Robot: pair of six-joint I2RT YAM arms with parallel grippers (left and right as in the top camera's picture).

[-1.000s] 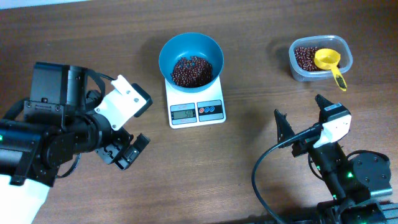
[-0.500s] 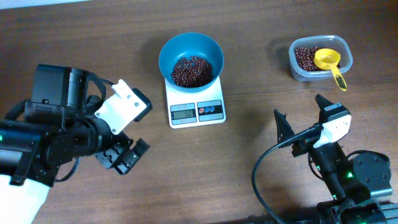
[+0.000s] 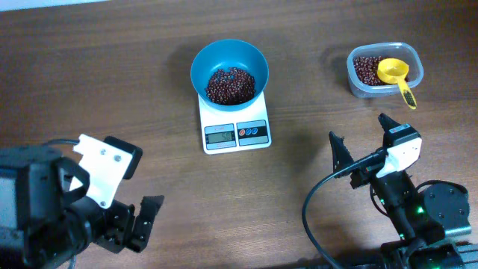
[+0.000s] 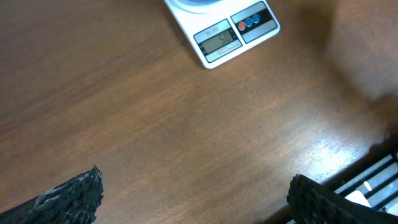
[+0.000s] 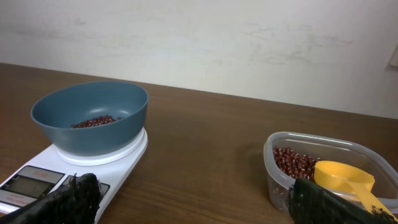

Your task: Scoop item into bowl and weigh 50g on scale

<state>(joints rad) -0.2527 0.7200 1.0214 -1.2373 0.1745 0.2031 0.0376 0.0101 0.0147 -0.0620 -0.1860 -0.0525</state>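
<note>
The wooden table (image 3: 314, 30) is the widest thing under me, and I place the rest from the scale (image 3: 234, 123). My left gripper (image 4: 196, 208) hangs well off to the scale's near left. Its fingers are spread wide over bare wood and hold nothing. My right gripper (image 3: 358, 128) sits to the scale's right, well apart from it, and it is just as wide open and just as empty.

The blue bowl (image 3: 202, 63) stands on the scale's platform. The clear tub (image 3: 415, 73) lies far to the scale's right, with the yellow scoop (image 3: 392, 71) resting in it and its handle poking out over the rim. The beans (image 3: 230, 84) heap in the bottom of the bowl, and more lie in the tub. The display (image 3: 222, 136) seems to read fifty, though the digits are too small to be sure.

So I judge the weighing done or nearly so. The danger now is me. A careless swing of either arm could nudge the bowl or press on the platform. That would shift the reading or spill beans. Catching the overhanging scoop handle could also tip the tub.
</note>
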